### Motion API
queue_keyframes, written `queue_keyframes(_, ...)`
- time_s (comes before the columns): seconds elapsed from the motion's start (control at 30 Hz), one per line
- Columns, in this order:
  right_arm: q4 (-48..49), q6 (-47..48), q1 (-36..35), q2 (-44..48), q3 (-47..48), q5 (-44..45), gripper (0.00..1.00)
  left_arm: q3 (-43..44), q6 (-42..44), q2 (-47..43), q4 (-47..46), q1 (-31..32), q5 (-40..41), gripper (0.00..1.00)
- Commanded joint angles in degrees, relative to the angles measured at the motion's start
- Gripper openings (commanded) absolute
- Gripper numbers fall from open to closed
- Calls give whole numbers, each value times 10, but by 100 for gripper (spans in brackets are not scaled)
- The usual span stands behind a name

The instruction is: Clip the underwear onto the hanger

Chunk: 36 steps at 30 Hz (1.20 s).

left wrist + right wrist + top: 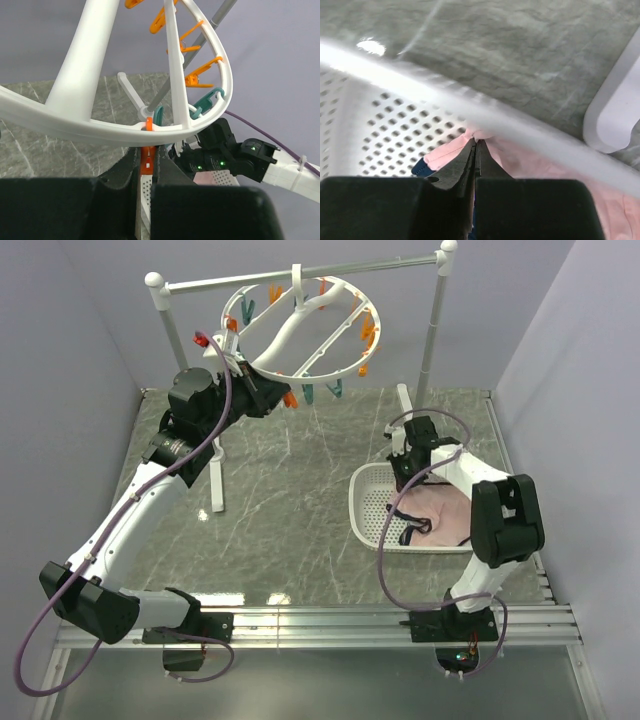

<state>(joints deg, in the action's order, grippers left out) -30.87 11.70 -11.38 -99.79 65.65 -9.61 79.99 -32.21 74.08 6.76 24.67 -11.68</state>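
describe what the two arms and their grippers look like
The left arm and right arm are white links with chunky black joints, a purple cable looping along each. The left gripper and right gripper have matte black tapered fingers. Small green lights glow on the right arm's black wrist.

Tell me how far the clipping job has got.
Done: nothing clipped yet. In hand: right claw pinches the underwear inside the basket; left claw grips an orange clip on the hanger. Remaining: lift the underwear to that clip and fasten it.
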Motion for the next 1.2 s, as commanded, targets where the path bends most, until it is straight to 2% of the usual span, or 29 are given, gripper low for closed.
queue_keyframes(0.0, -20, 22, -26, 60, -23, -27, 0, 10, 3, -2, -24, -4, 11, 0)
queue_keyframes(0.13, -60, 53, -47, 100, -47, -37, 0, 10, 3, -2, -22, -4, 10, 0)
queue_keyframes(0.33, -93, 68, -110, 94, -56, -50, 0, 11, 5, -1, -19, -4, 12, 0)
queue_keyframes(0.37, -99, 66, -117, 88, -55, -56, 4, 12, 7, 0, -19, -4, 11, 0)
queue_keyframes(0.4, -104, 67, -121, 81, -47, -61, 12, 13, 7, 0, -18, -4, 12, 0)
queue_keyframes(0.43, -114, 69, -124, 70, -42, -69, 40, 14, 7, 1, -17, -5, 11, 0)
queue_keyframes(0.47, -117, 75, -123, 67, -37, -80, 51, 14, 7, 1, -16, -4, 11, 0)
queue_keyframes(0.53, -112, 91, -117, 74, -28, -88, 69, 14, 6, 2, -15, -4, 10, 0)
queue_keyframes(0.57, -107, 111, -107, 79, -25, -90, 71, 14, 7, 0, -16, -4, 9, 0)
queue_keyframes(0.7, -93, 199, -74, 99, -1, -115, 72, 12, 6, 3, -17, -5, 7, 0)
queue_keyframes(0.83, -59, 283, -52, 99, 19, -156, 62, 10, 4, 2, -18, -8, 3, 0)
queue_keyframes(0.9, -50, 331, -45, 94, 19, -181, 61, 10, 4, 3, -17, -7, 4, 0)
queue_keyframes(1.03, -68, 440, -37, 53, 36, -240, 59, 10, 6, 2, -13, -9, 5, 0)
queue_keyframes(1.17, -95, 493, -30, -5, 75, -244, 58, 6, 5, -3, -13, -12, 4, 0)
